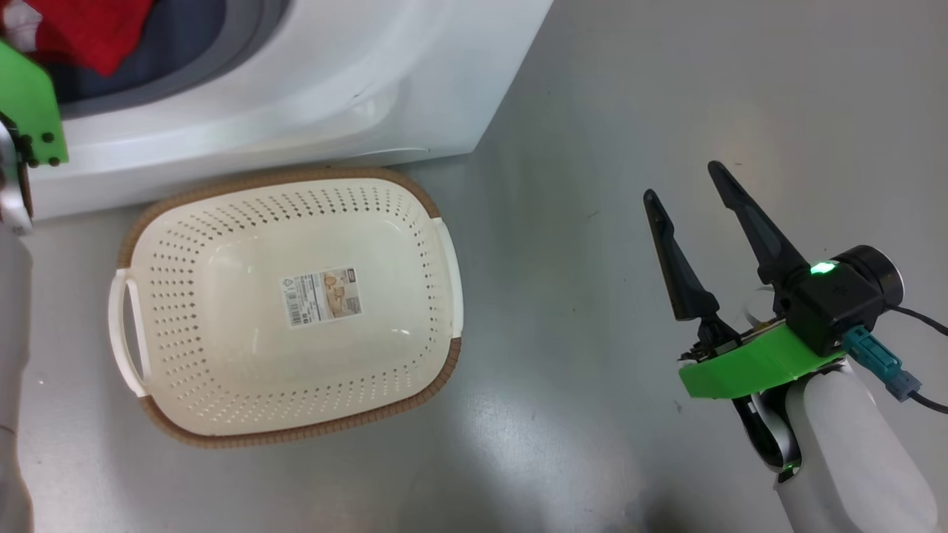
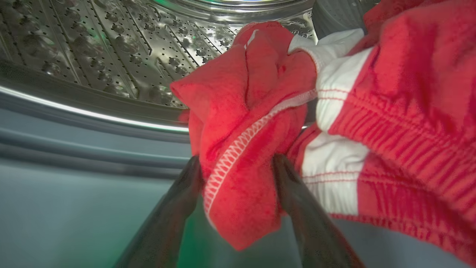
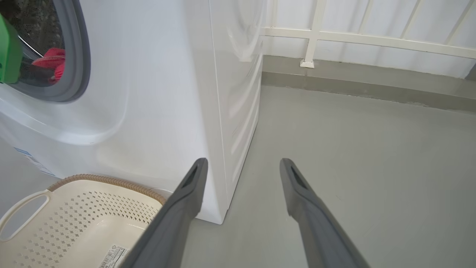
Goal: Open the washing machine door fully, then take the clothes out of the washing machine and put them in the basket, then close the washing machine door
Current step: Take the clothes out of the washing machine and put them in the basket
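Observation:
The washing machine (image 1: 296, 89) stands at the top left, its mouth uncovered; its door is out of view. Red and white clothes (image 2: 390, 111) lie at the lip of the steel drum (image 2: 111, 48), over the grey rubber ring (image 2: 74, 149). My left gripper (image 2: 236, 163) is inside the mouth, jaws open, with a red fold edged in white stitching hanging between the two fingers. The cream basket (image 1: 437, 355) sits on the floor before the machine with nothing in it. My right gripper (image 1: 683, 181) hovers open and holds nothing over the floor, to the right of the basket.
My left arm's green bracket (image 1: 29, 111) shows at the machine's mouth. Bare grey floor (image 1: 629, 89) spreads to the right of the machine and basket. A white railing (image 3: 353, 37) and a low grey kerb run behind the machine's right side.

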`<state>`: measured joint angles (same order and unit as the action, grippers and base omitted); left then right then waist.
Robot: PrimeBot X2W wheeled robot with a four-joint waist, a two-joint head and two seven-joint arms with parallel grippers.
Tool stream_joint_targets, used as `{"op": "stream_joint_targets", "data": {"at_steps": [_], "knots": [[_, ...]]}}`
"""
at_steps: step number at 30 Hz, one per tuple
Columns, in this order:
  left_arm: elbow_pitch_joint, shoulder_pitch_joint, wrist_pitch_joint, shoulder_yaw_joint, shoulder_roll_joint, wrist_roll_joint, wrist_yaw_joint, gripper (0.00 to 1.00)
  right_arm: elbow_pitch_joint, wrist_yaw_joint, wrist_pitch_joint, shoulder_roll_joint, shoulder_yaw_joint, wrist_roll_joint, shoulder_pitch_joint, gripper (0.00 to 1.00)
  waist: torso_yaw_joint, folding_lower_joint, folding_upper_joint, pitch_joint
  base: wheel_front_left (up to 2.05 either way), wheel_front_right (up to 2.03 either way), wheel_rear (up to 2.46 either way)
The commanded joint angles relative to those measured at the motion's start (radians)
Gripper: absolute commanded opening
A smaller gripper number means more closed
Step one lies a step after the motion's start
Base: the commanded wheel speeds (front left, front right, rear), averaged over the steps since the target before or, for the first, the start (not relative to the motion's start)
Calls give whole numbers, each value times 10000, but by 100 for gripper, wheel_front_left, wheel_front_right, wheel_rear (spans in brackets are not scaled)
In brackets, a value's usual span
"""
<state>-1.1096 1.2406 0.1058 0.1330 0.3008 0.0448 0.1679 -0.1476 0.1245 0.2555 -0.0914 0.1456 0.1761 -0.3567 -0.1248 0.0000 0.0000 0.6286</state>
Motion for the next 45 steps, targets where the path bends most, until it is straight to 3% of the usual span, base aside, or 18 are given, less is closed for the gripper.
{"op": "stream_joint_targets", "data": {"at_steps": [1,2,8,24,31,45], "knots": [[128,130,58,-88,576,-93,84,58,218,62,63,20,230,66,-24,100,-29,0,0,73,0,0,0],[141,144,54,-74,578,-76,63,0,219,62,63,23,223,68,-40,100,-27,0,0,108,0,0,0],[433,23,-569,-166,454,218,-10,0,154,62,63,27,163,56,-115,100,48,0,0,134,0,0,0],[1457,-1107,-3367,-1092,-29,1813,-968,0,34,62,63,-5,63,16,-119,100,373,0,0,-312,0,0,0],[2325,-1689,-3655,-1345,-138,2102,-1228,0,-4,62,63,-43,39,5,-43,100,473,0,0,-594,0,0,0],[4923,-3286,-3673,-1850,-473,1993,-1225,0,-145,62,63,-110,109,-25,223,100,672,0,0,-1578,0,0,0]]}}
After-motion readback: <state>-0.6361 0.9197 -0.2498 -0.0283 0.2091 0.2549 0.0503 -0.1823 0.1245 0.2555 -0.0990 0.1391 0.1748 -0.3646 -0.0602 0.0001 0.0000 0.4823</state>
